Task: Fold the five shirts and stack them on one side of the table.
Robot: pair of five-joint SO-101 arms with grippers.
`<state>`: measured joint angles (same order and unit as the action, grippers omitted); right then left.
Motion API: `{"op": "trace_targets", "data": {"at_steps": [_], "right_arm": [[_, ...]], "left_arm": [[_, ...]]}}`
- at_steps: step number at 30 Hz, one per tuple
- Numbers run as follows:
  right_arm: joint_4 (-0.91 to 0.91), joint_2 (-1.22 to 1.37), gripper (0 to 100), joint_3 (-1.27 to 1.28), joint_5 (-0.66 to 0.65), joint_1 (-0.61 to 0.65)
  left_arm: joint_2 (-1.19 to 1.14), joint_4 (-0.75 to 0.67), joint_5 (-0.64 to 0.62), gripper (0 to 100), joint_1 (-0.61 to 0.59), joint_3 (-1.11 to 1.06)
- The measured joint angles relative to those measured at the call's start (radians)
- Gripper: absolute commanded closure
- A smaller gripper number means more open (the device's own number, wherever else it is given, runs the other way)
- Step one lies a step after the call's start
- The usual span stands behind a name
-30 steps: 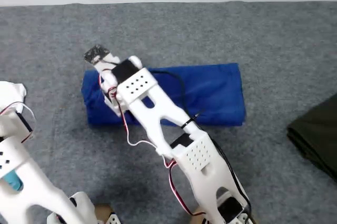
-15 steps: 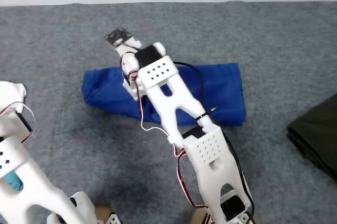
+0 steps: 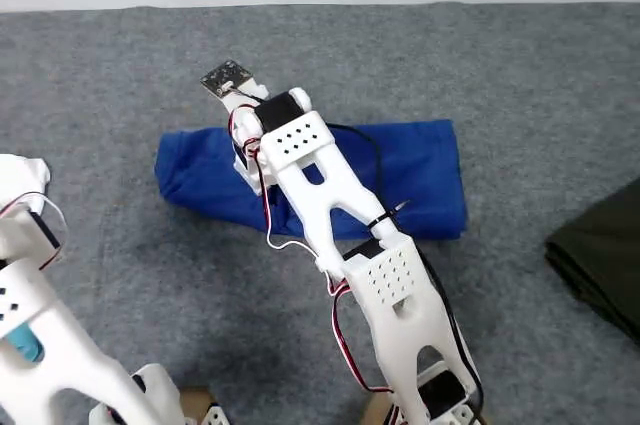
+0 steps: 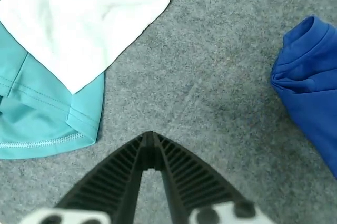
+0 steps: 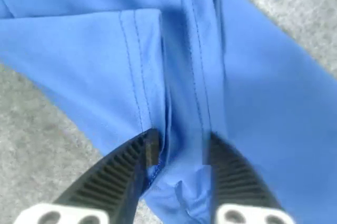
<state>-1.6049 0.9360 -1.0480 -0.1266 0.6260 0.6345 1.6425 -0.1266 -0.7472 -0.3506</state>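
The blue shirt lies folded into a long band across the middle of the grey felt-covered table. The right arm stretches out from the near edge over it, its wrist above the end of the shirt nearer the other arm. Down at the cloth, the right gripper has its two ribbed black fingers set either side of a raised ridge of blue fabric. The cloth bunches up between them, but it isn't pinched in the grip, as the fingers are opening. Two double rows of darker stitching run along the seams there, and that thread is the only marking I can make out on the fabric.

The left arm stands at the near corner on its own side. The left gripper hangs over bare felt with its fingers pressed together at the tips and nothing between them. Just beyond it a white shirt lies partly on top of a teal shirt, whose hem shows a line of pale stitching. The rolled end of the blue shirt sits a little apart from those two.

A dark shirt lies at the far right edge of the table, well apart from the blue one.
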Motion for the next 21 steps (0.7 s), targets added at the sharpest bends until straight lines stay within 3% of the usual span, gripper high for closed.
{"op": "trace_targets", "data": {"at_steps": [7, 12, 21], "right_arm": [[-0.127, -0.003, 78.2, -0.222, 0.0, 0.002], [-0.146, -0.006, 99.8, -0.276, 0.0, 0.018], [-0.146, -0.026, 99.0, -0.166, 0.0, 0.081]], "left_arm": [[0.0, 0.0, 0.0, 100, 0.0, 0.0], [0.0, 0.0, 0.0, 100, 0.0, 0.0], [0.0, 0.0, 0.0, 100, 0.0, 0.0]]}}
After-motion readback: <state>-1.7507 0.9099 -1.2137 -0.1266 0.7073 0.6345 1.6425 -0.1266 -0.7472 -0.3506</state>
